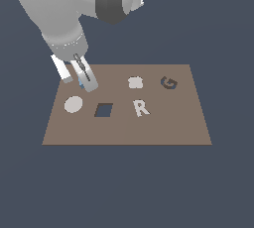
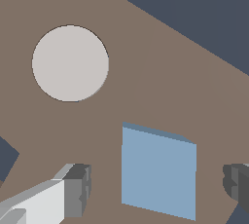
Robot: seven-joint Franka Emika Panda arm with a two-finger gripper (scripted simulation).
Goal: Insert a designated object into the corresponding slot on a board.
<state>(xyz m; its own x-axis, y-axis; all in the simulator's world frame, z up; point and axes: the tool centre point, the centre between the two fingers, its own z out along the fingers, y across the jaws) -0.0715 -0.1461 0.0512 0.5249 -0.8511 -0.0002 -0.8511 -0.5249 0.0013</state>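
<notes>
The small light-blue square block (image 2: 158,169) lies flat on the brown board (image 1: 163,128), near its back corner at the exterior view's left; there only a sliver of the block (image 1: 81,84) shows behind the fingers. My gripper (image 1: 78,82) is low over the block and open. In the wrist view the gripper (image 2: 156,185) straddles the block, with a gap between each finger and the block's sides. The dark navy square slot (image 1: 103,109) is open and empty, just in front of the gripper and toward the exterior view's right. A dark corner of the slot (image 2: 7,156) shows in the wrist view.
A pale round disc (image 1: 73,104) sits beside the slot and also shows in the wrist view (image 2: 70,63). A white R (image 1: 141,107), a pale toast-shaped piece (image 1: 135,82) and a dark G cut-out (image 1: 169,83) lie further toward the exterior view's right. The board edge (image 2: 160,18) is close by.
</notes>
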